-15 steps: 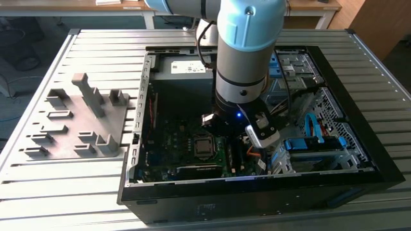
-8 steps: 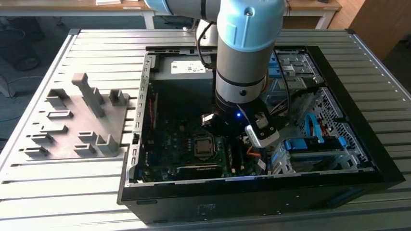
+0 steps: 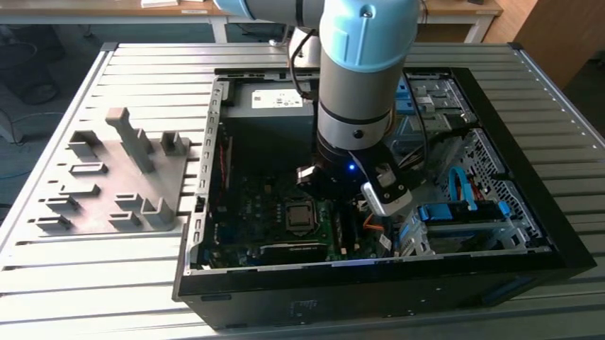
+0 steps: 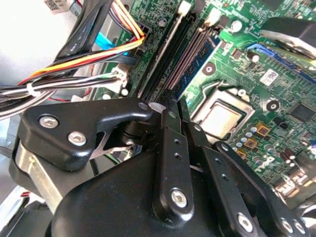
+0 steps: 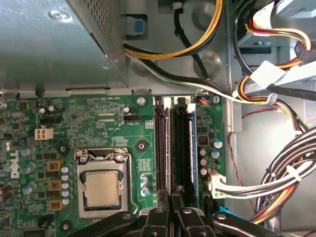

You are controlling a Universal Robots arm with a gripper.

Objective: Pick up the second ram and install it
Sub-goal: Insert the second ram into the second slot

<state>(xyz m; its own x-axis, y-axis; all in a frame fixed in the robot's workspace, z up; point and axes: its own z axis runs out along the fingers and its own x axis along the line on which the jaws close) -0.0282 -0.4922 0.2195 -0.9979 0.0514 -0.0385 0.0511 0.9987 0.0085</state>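
My gripper (image 5: 177, 201) is low inside the open computer case (image 3: 529, 234), over the memory slots of the green motherboard (image 5: 98, 118). In both wrist views its black fingers (image 4: 170, 148) stand close together, shut on a thin dark edge. The second ram (image 5: 181, 148) runs from the fingertips as a long dark stick on edge. It lies along a slot beside the empty black slot (image 5: 161, 148), with white clips at the far end. In the exterior view the wrist (image 3: 355, 177) covers the fingers and the ram.
The processor socket (image 5: 101, 190) sits beside the slots. Bundles of cables (image 5: 276, 173) hang close on the other side, and the metal power supply box (image 5: 54, 44) lies past the slot ends. The grey slotted holder block (image 3: 113, 177) stands on the table at the exterior view's left.
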